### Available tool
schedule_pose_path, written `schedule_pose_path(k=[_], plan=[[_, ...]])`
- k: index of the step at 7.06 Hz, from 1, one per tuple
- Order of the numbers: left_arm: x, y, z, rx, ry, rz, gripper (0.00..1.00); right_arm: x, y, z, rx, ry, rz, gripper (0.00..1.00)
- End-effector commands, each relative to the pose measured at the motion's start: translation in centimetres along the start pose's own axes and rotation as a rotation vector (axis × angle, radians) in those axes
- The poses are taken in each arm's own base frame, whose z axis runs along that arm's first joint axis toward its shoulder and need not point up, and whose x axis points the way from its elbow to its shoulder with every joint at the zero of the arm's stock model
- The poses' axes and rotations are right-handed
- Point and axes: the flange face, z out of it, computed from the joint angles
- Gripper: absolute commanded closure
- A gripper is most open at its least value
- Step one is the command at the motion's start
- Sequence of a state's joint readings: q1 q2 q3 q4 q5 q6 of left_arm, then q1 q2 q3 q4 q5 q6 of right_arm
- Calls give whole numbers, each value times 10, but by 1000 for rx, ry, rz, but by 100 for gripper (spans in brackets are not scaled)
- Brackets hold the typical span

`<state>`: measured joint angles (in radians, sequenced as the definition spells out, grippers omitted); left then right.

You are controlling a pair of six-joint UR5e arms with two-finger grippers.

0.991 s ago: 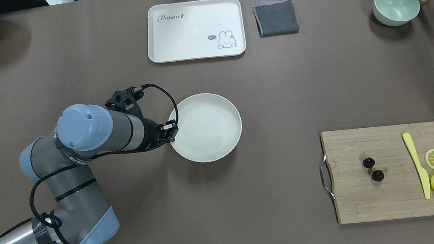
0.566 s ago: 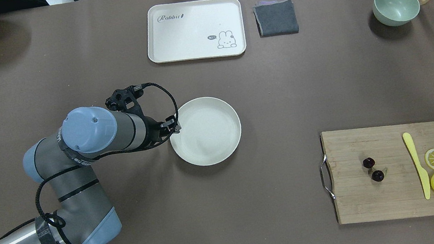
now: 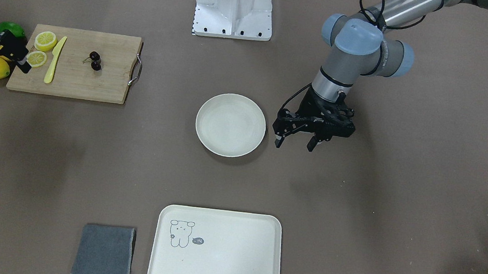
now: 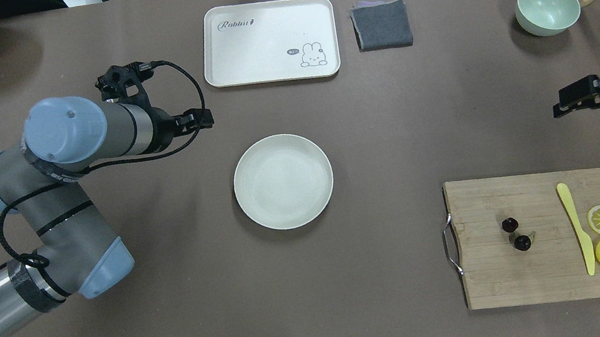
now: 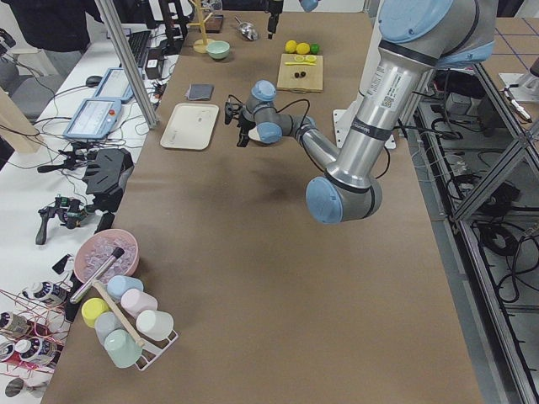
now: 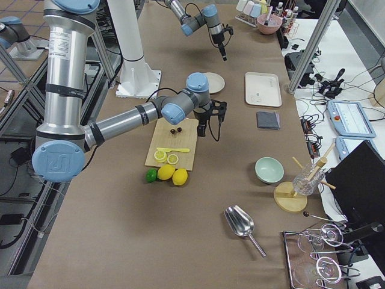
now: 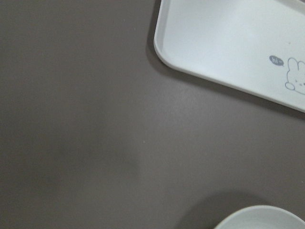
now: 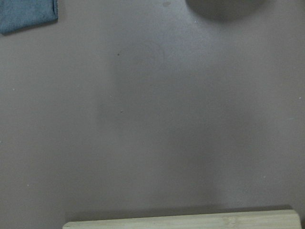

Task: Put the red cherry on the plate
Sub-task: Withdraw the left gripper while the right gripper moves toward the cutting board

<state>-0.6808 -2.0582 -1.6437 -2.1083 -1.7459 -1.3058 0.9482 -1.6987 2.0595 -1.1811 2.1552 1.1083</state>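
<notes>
The red cherry [image 4: 522,243] is seen on the cutting board [image 4: 507,280], apart from the plate [image 4: 283,181]. Both tools are held open, empty — left tool [image 3: 293,145] near the plate, right tool [image 4: 582,105] nearer the board, likely for the pick

A long brown matte surface [image 4: 364,123] fills the middle of the room. Aluminium posts [image 5: 128,63] stand along one edge, beside a white bench [image 5: 29,189] cluttered with cables. Brown tiled floor [image 6: 27,7] lies opposite. The light is even, with soft shadows.
</notes>
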Motion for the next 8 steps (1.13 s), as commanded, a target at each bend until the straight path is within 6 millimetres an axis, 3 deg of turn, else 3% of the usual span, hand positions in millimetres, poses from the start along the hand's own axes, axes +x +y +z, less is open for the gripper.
schedule_pose_path(k=[1,2,3,5,8], plan=[[-32,-46,-20,37,-23,39,2,-49,67,54,-29,-25,-24,0],[-47,-54,-23,51,-37,30,2,-73,107,83,7,-7,-56,0],[-61,-67,-32,72,-49,30,2,-92,128,99,-10,-15,-101,0],[-95,-64,-31,33,-92,188,2,-84,139,104,-74,-6,-219,0],[-107,-65,-34,-11,-86,175,2,-63,139,108,-100,27,-314,0]])
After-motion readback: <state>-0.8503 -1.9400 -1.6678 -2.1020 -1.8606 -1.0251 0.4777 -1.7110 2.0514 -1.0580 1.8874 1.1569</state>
